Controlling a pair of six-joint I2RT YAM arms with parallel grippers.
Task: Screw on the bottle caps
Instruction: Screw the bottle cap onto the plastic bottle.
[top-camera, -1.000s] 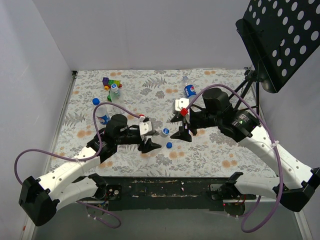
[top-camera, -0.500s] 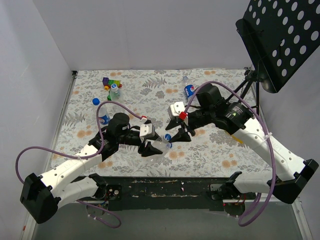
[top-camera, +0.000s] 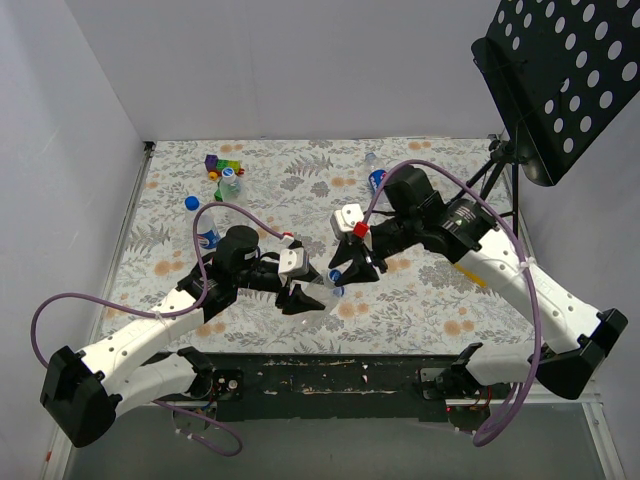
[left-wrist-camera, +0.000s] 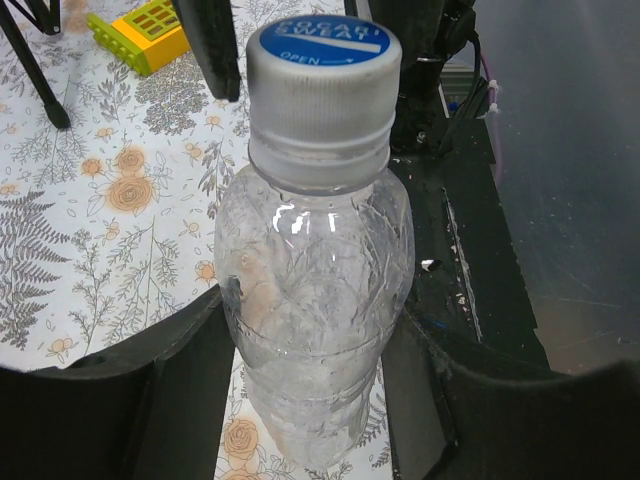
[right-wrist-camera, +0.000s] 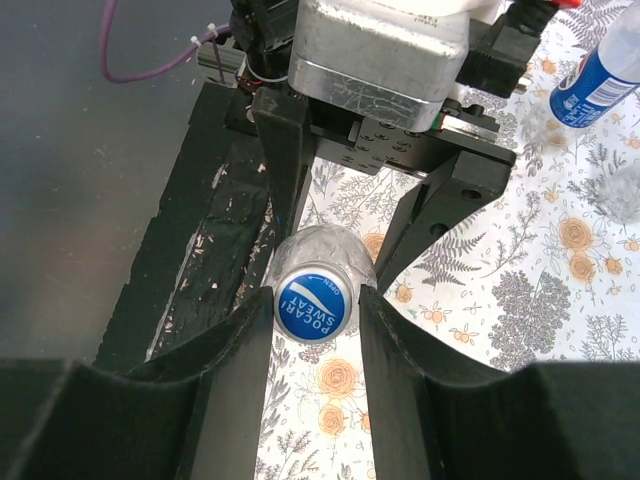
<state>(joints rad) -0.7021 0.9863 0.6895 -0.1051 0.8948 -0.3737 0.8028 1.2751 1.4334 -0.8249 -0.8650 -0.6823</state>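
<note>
A clear crinkled bottle (left-wrist-camera: 315, 300) lies tilted in my left gripper (left-wrist-camera: 315, 400), whose jaws are shut on its body. A blue bottle cap (left-wrist-camera: 322, 45) sits on its neck. In the top view the bottle (top-camera: 318, 291) points toward my right gripper (top-camera: 345, 275). In the right wrist view the cap (right-wrist-camera: 313, 304) lies between the fingers of my right gripper (right-wrist-camera: 316, 295). The left finger touches the cap's rim and a thin gap shows at the right finger. How far the cap is threaded on is not visible.
A Pepsi bottle (top-camera: 207, 237) stands at the left. Another bottle (top-camera: 231, 185) is beside the toy blocks (top-camera: 222, 165) at the back. A third Pepsi bottle (top-camera: 378, 178) is behind the right arm. A black music stand (top-camera: 565, 70) overhangs the right side.
My right gripper has moved left onto the bottle's top and narrowed its jaws around the cap. The left gripper holds the bottle tilted toward it.
</note>
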